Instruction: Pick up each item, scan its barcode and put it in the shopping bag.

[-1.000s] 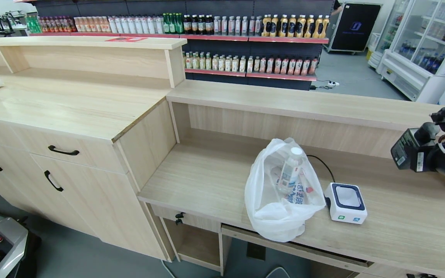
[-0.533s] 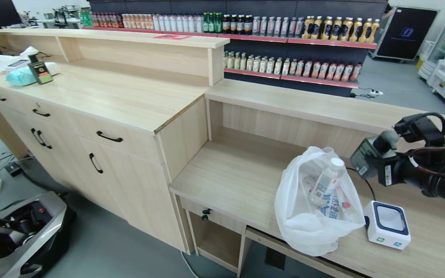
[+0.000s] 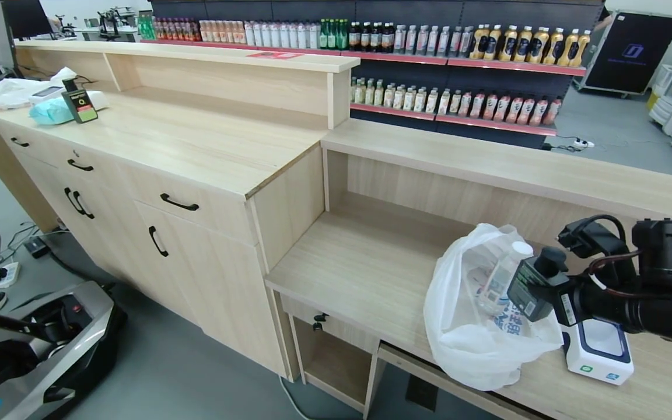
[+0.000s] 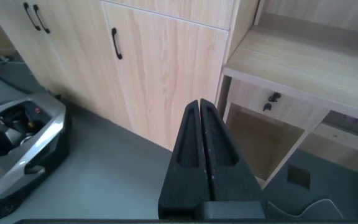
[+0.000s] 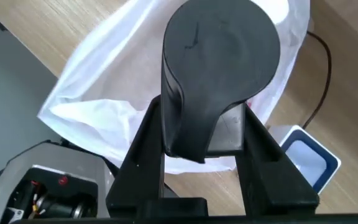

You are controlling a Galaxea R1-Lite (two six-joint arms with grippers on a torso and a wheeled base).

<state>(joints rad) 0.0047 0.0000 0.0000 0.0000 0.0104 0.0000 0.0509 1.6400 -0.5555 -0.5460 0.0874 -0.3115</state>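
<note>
Here, right end effector [image 5: 201, 121] pinching black container [image 5: 219, 56] over shopping bag [image 3: 464, 350], left end effector [image 4: 201, 118] pressed together.

left gripper [image 4: 199, 109]: fingers pressed together, empty | right gripper [image 5: 202, 118]: fingers clamped on black item [image 5: 219, 56]

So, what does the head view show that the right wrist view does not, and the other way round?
Head view only: the drinks shelves, the cabinet drawers, and a clear bottle inside the shopping bag. Right wrist view only: a close view of the round end of the black item clamped in the right gripper. Both: the bag itself, the barcode scanner beside it, and the wooden counter.
</note>
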